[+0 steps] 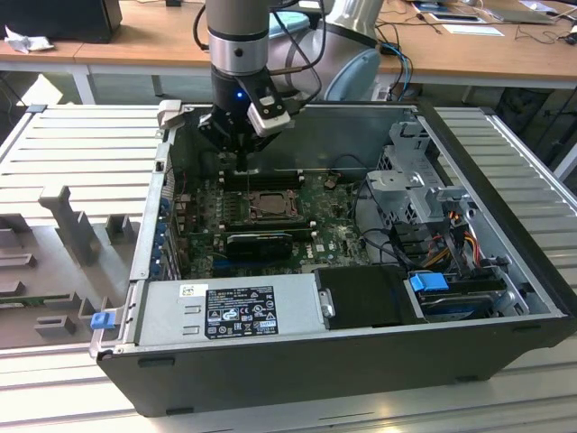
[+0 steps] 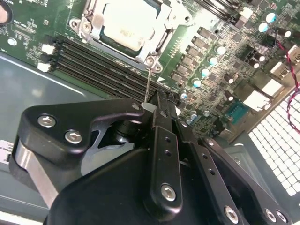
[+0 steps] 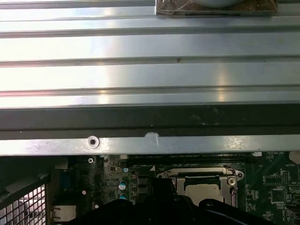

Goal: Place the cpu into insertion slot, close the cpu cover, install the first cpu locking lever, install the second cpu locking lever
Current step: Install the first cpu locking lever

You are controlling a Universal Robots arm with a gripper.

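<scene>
The cpu lies flat in the insertion slot, its pale metal top facing up. The silvery cpu cover lies down around it, framing the chip in its window. A thin wire locking lever runs from the socket's corner up to my gripper. The black fingers are shut on the lever's tip. In the exterior view the gripper hangs just behind the socket, over the memory slots. The first wrist view shows the cpu and the cover under the case wall.
Long black memory slots run beside the socket. A black expansion card lies in front of it, and the power supply fills the case's front. A drive cage with cables stands at the exterior view's right. Grey jigs stand outside the case.
</scene>
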